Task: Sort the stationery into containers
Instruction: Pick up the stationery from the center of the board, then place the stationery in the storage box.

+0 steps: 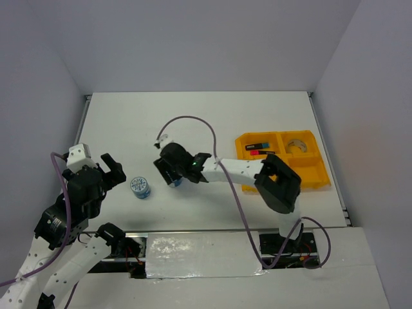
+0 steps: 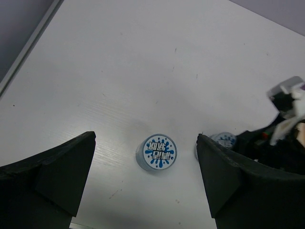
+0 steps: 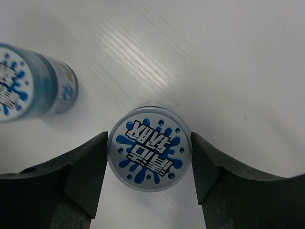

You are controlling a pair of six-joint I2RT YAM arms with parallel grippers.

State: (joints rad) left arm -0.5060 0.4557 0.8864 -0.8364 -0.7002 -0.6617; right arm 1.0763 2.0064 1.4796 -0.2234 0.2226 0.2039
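Observation:
Two small blue-white round tubs are in view, one held up off the white table. My right gripper (image 1: 172,175) is shut on one tub (image 3: 149,153), with a finger touching each side; it also shows in the top view (image 1: 176,183). The other tub (image 1: 140,188) stands free to its left and shows in the right wrist view (image 3: 28,81). My left gripper (image 1: 116,170) is open and empty, with that free tub (image 2: 156,152) ahead between its fingers (image 2: 62,167). The yellow-orange tray (image 1: 312,174) at the right holds highlighters (image 1: 257,145) and the grey tape ring (image 1: 297,145).
The right arm's black elbow (image 1: 278,183) hangs over the tray's near left part. The right gripper and its tub (image 2: 223,140) show at the right of the left wrist view. Grey walls close the table on three sides.

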